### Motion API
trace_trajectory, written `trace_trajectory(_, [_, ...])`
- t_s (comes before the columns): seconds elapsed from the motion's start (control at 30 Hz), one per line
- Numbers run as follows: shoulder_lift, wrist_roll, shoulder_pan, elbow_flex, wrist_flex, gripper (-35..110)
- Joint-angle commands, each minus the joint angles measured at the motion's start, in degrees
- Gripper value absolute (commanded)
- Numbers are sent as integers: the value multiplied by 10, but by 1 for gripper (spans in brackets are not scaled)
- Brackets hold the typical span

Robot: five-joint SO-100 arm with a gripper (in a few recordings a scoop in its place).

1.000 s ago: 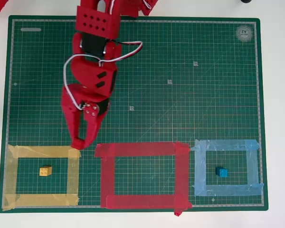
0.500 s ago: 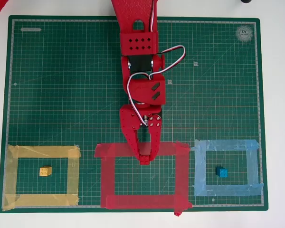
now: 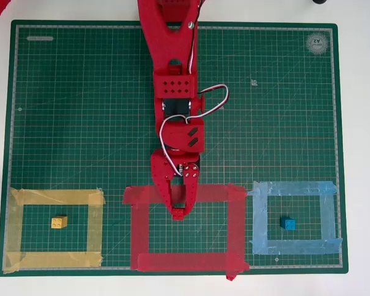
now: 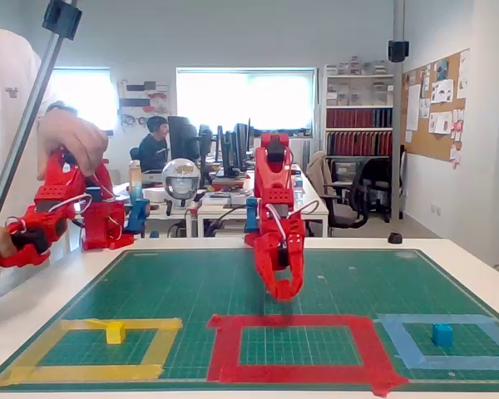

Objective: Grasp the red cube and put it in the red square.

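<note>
My red gripper [image 3: 179, 213] points down over the upper inside edge of the red square [image 3: 237, 225], a big outline of red tape in the middle of the mat's near side. Its fingers are drawn together on a small red blocky shape at their tips, the red cube [image 3: 179, 214], which is hard to tell from the red fingers. In the fixed view the gripper [image 4: 284, 288] hangs a little above the mat, just behind the red square's [image 4: 224, 345] far strip.
A yellow block [image 3: 58, 222] lies inside the yellow tape outline [image 3: 15, 228] on the left. A blue block [image 3: 287, 224] lies inside the light blue outline [image 3: 328, 216] on the right. The green cutting mat [image 3: 80, 111] is bare behind the outlines.
The arm swung right from the yellow outline's top right corner to the red square. It then reached further in, past the top strip, with its fingers still together.
</note>
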Motion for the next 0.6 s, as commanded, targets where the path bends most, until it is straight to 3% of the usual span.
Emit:
trace_trajectory(0.0, [-6, -20, 10, -62, -29, -1])
trace_trajectory(0.57, [-54, -37, 13, -53, -70, -1])
